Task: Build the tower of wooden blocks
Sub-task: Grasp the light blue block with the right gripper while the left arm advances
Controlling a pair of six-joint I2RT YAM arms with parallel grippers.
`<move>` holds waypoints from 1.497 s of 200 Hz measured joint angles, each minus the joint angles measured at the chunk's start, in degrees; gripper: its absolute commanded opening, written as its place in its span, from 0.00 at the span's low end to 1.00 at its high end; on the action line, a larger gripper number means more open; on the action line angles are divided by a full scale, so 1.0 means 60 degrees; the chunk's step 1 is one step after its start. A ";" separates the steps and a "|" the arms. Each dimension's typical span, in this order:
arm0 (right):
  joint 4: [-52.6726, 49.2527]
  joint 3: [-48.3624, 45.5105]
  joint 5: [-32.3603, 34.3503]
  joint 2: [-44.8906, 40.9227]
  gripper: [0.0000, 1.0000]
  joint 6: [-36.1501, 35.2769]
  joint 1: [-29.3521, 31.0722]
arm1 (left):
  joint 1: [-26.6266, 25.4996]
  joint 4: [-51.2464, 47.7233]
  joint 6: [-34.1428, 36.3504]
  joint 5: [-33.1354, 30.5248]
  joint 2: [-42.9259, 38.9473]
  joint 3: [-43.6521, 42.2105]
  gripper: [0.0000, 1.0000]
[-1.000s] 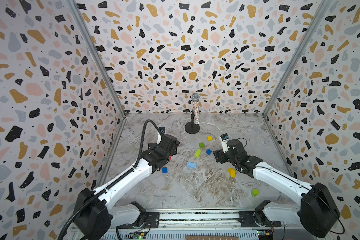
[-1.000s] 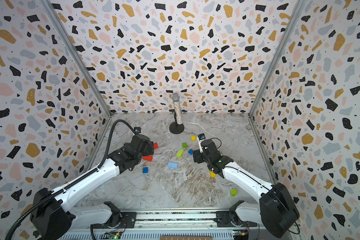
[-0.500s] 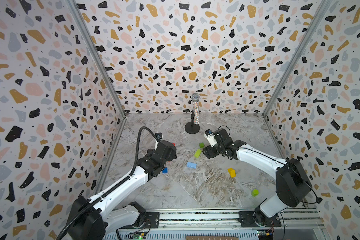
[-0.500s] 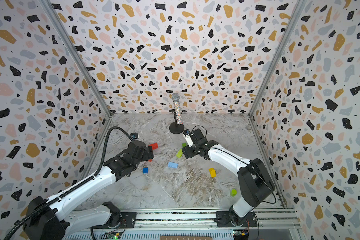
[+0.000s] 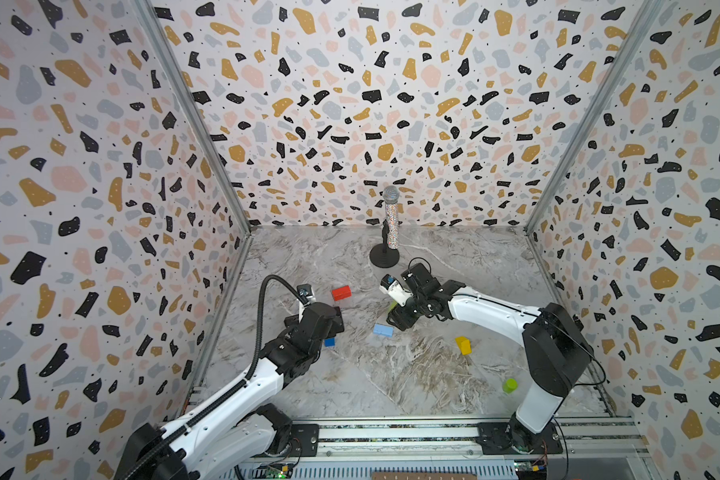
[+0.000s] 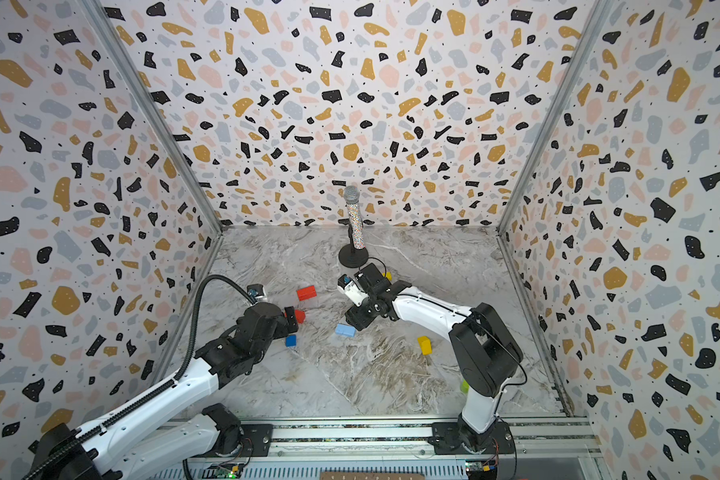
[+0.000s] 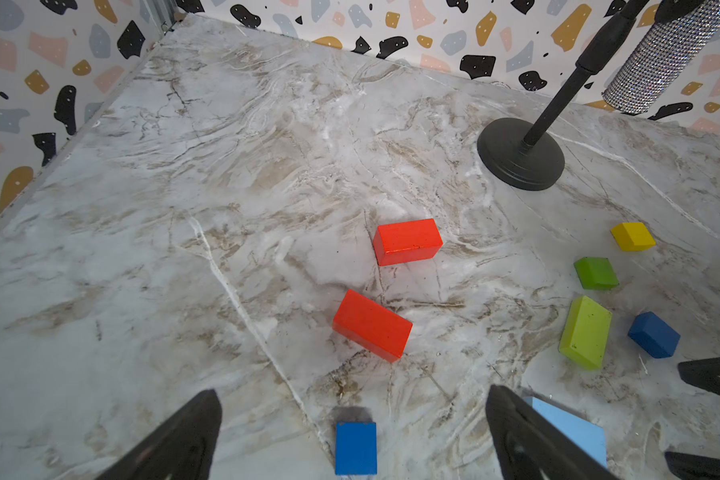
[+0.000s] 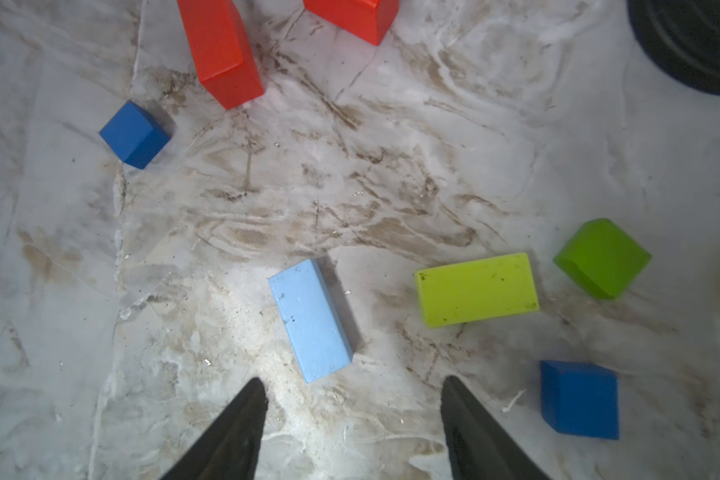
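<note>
The wood blocks lie singly on the marble floor, and no tower is in view. My left gripper (image 7: 352, 395) is open and empty, hovering over a dark blue cube (image 7: 356, 448), with two red bricks (image 7: 371, 324) (image 7: 407, 241) just beyond it. My right gripper (image 8: 354, 384) is open and empty, its tips just short of the light blue brick (image 8: 310, 320). Beside that brick lie a lime brick (image 8: 476, 289), a green cube (image 8: 601, 257) and another dark blue cube (image 8: 579, 399). A yellow block (image 5: 463, 345) lies apart at front right.
A glittery microphone (image 5: 390, 220) on a black round stand (image 7: 520, 156) stands at the back middle. A small lime-green cylinder (image 5: 509, 385) sits near the right arm's base. Patterned walls close in the floor on three sides.
My right gripper has swung from right of the middle, by the dark blue cube, to the middle by the light blue brick, and its jaws have narrowed slightly. The left gripper drew back a little, still open.
</note>
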 measured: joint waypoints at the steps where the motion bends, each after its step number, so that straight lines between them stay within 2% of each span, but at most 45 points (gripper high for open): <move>1: -0.0011 0.0000 -0.0011 0.0004 0.68 -0.0015 0.0004 | 0.0000 0.0004 -0.0004 -0.0004 -0.0015 -0.0011 1.00; 52: -0.0492 0.0361 -0.0087 0.0656 0.69 -0.0586 0.0492 | 0.0000 -0.0098 -0.0266 -0.0022 -0.1213 -0.0532 1.00; 91: -0.0714 0.0801 -0.0157 0.1038 0.69 -0.0798 0.0732 | 0.0000 -0.0098 -0.0328 0.0011 -0.1428 -0.0543 1.00; 212: -0.1035 0.1384 -0.0219 0.1931 0.49 -0.0882 0.0703 | 0.0000 -0.0142 -0.0481 0.0087 -0.1359 -0.0543 1.00; 299: -0.1082 0.1679 0.0193 0.2193 0.44 -0.0714 0.0874 | 0.0000 -0.0299 -0.0379 0.0047 -0.1333 0.0102 1.00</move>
